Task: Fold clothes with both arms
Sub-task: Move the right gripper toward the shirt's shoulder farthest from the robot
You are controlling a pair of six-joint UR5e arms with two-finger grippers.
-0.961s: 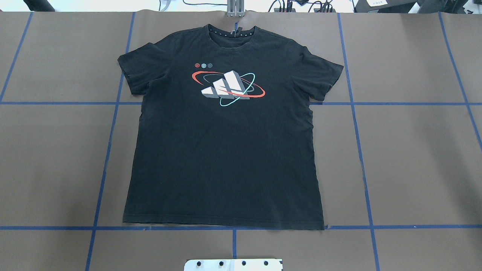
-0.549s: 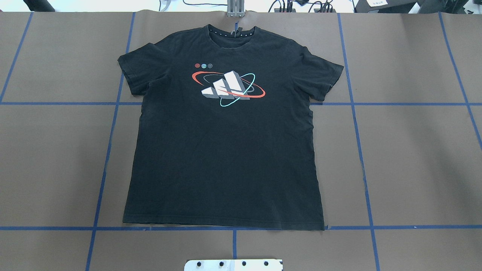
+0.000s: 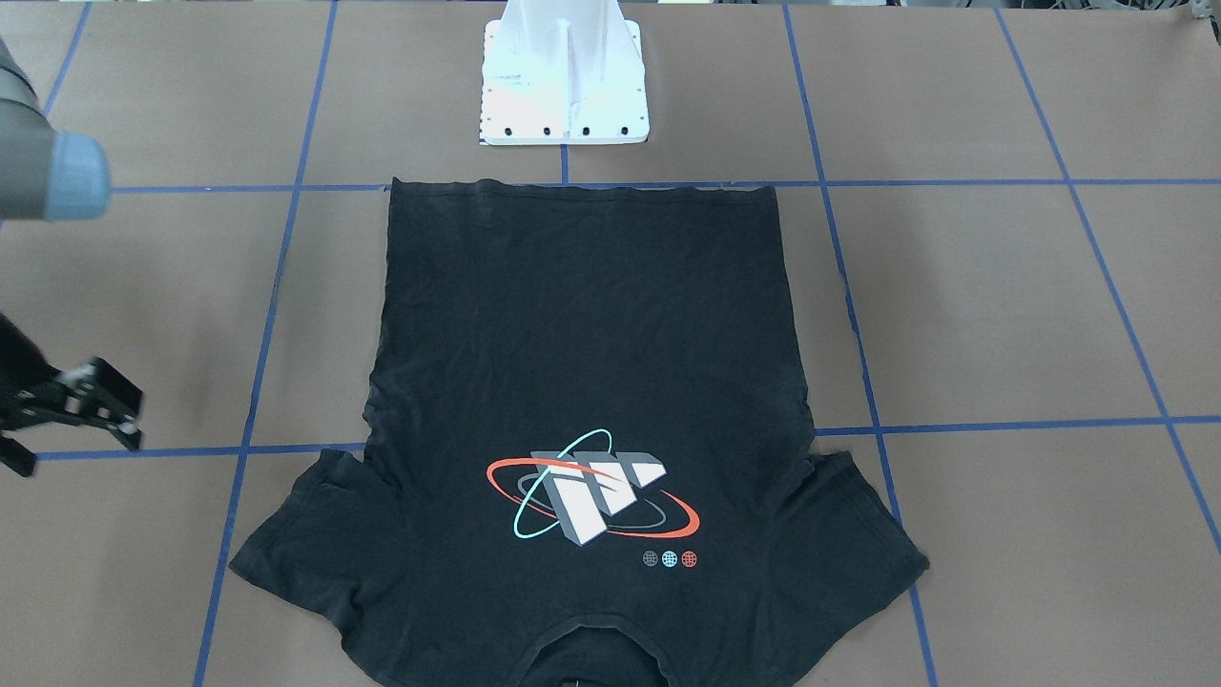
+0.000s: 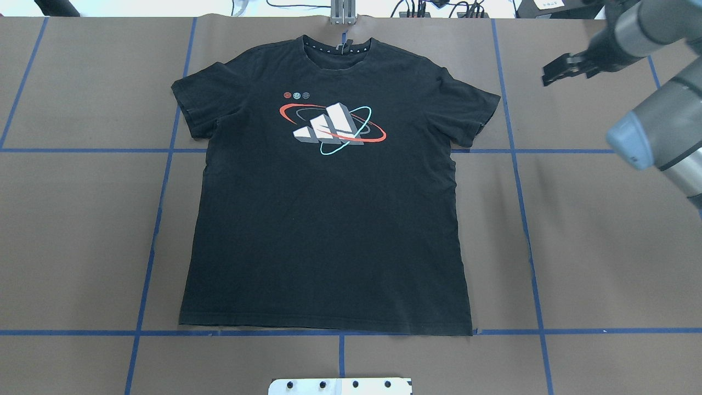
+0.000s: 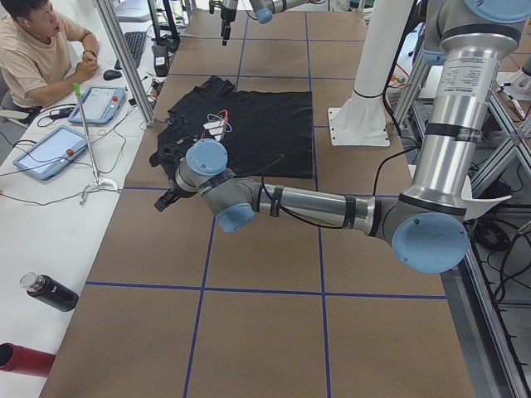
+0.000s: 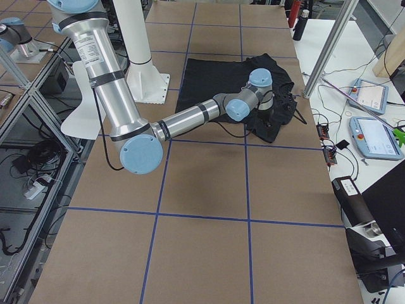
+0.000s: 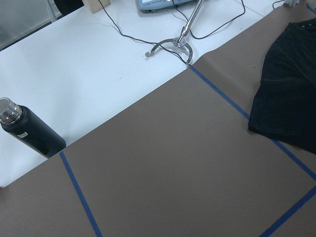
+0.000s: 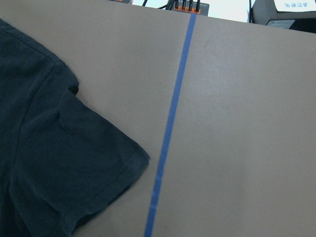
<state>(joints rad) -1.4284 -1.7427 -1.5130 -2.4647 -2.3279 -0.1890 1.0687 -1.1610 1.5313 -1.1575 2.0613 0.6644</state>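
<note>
The black T-shirt (image 4: 329, 219) lies flat on the brown table, graphic side up, collar at the far edge; it also shows in the front view (image 3: 582, 334). My right gripper (image 4: 545, 75) hovers open and empty over bare table, to the right of the shirt's right sleeve (image 8: 74, 163); in the front view the right gripper (image 3: 136, 418) is at the left edge. My left gripper (image 5: 162, 201) shows only in the exterior left view, beyond the shirt's left sleeve (image 7: 291, 98); I cannot tell if it is open or shut.
The white pedestal base (image 3: 565, 86) stands at the shirt's hem side. Blue tape lines cross the table. A seated operator (image 5: 37, 50), tablets (image 5: 99, 104), a metal stand (image 7: 170, 42) and a black bottle (image 7: 29, 131) are on the white side table.
The right arm and its gripper have come into the overhead view at the upper right. The T-shirt has not moved.
</note>
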